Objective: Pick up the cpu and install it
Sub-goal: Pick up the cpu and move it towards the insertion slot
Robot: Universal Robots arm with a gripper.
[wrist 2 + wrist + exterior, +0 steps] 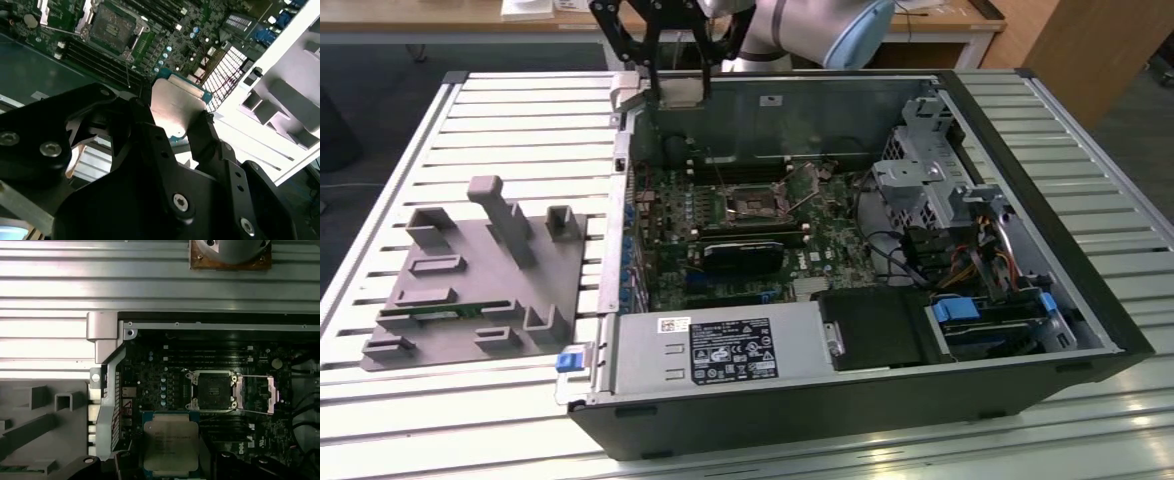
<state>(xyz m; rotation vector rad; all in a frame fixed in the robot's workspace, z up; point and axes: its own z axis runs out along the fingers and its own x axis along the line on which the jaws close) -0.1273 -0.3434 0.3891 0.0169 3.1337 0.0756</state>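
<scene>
The claw (176, 131), clamped on the cpu (170, 440), hangs apparently above the case rim (630, 110), the open socket (210, 390) unobstructed.

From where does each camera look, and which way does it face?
Exterior view: off the arm, raised, looking down slantwise at the open computer case; the gripper holding the cpu shows.
Second wrist view: close behind the fingers, looking along them at the cpu.
First wrist view: on the arm, looking straight down at the socket; fingers show.
Both wrist views share cpu and socket.
</scene>
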